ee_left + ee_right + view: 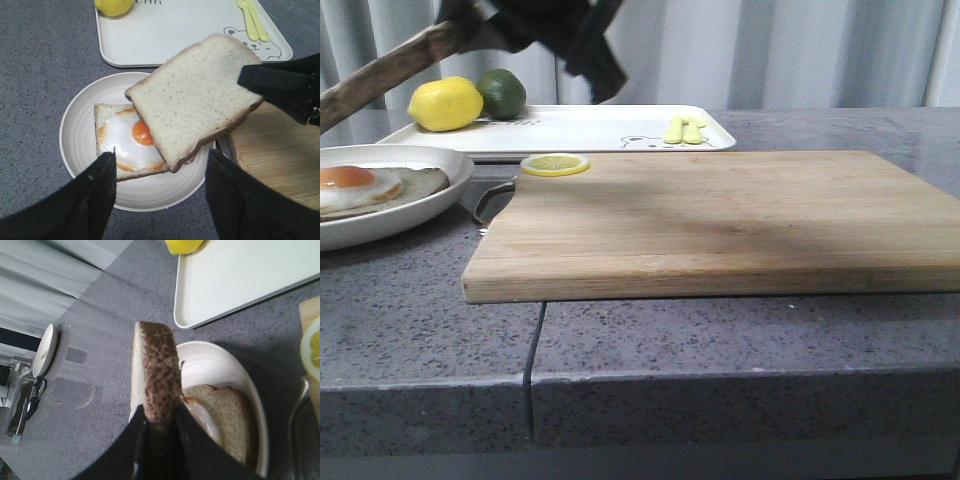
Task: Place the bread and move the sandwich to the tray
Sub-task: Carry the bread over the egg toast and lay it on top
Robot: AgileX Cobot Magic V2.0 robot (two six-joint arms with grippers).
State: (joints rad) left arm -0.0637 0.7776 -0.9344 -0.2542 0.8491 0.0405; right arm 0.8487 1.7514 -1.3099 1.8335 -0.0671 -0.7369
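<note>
I take the white bowl (pixel 80 150) as my landmark; it sits on the grey stone counter (pixel 720 340) at the far left corner of the wooden cutting board (pixel 720 215). In the bowl lies a slice of bread with a fried egg (pixel 131 140) on it, yolk up, not yet covered.

My right gripper (pixel 160 422) is clamped on the crust edge of the bread (pixel 195 95), a square pale slice with a dark brown rim. I hold that slice in the air above the bowl, tilted, its lower corner over the yolk side of the egg; I cannot tell whether it touches the egg.

My left gripper (pixel 160 165) hovers over the near rim of the bowl, its two black fingers (pixel 100 190) spread apart and holding nothing.

Just beyond the bowl lies the tray (pixel 165 35), flat, white, with a bear outline. On it are a lemon (pixel 445 104), a lime (pixel 502 93) and a pale yellow fork (pixel 252 19). A lemon slice (pixel 555 164) rests on the board corner nearest the tray.
</note>
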